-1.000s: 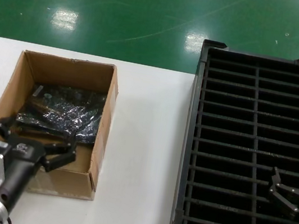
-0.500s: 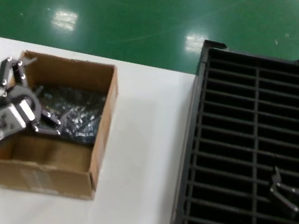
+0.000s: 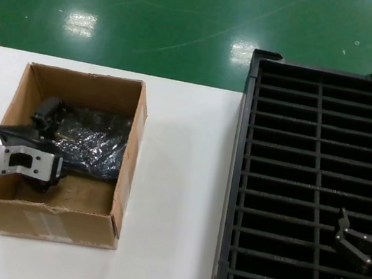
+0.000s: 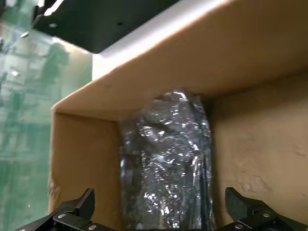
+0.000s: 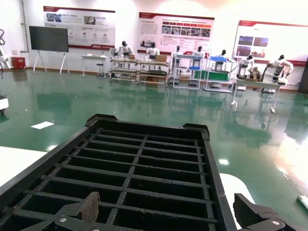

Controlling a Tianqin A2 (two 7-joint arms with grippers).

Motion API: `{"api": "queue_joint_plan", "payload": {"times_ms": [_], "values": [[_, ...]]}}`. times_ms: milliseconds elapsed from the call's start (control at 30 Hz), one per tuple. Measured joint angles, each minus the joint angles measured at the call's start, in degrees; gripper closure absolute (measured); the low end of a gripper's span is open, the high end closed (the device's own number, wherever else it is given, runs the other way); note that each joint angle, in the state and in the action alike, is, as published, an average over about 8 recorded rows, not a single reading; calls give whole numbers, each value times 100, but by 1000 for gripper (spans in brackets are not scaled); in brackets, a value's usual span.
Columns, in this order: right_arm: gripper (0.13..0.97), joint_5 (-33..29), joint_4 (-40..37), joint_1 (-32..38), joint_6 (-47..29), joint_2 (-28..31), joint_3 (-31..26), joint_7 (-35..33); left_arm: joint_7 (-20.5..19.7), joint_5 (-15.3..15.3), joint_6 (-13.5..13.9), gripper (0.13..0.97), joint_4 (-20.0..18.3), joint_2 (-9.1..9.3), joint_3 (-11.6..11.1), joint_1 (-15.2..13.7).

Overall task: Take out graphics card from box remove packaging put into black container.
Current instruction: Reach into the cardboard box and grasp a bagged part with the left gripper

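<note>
The bagged graphics card lay flat against the far wall of the cardboard box on the white counter. The left claw reached into the box with its fingers spread wide either side of the antistatic bag, apparently not gripping it. The right claw hovered open and empty over the near end of the black container.

Box walls hem in the left gripper, w/ bagged packaging filling the far half; bare floor only at near end. White table btwn box & black container is open. Container's thin ribs leave narrow slots only.
</note>
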Motion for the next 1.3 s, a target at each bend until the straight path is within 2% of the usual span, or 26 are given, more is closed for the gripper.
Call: {"api": "queue_joint_plan", "payload": {"times_ms": [233,500,767,800,900,1067,1100,1300], "values": [[129,0,0,0,0,0,0,0,400,95,-200,162,134,105,262,-43],[129,0,0,0,0,0,0,0,797,-51,-647,237,373,276,295,-57],[129,0,0,0,0,0,0,0,1091,-212,-921,388,607,356,302,-81],[129,0,0,0,0,0,0,0,1105,-218,-944,388,623,359,307,-78],[129,0,0,0,0,0,0,0,1127,-227,-1005,468,644,358,321,-59],[129,0,0,0,0,0,0,0,1088,-230,-1054,601,547,319,336,30],[129,0,0,0,0,0,0,0,1068,-225,-1059,601,511,306,340,56],[129,0,0,0,0,0,0,0,971,-202,-1080,740,350,256,363,191]]}}
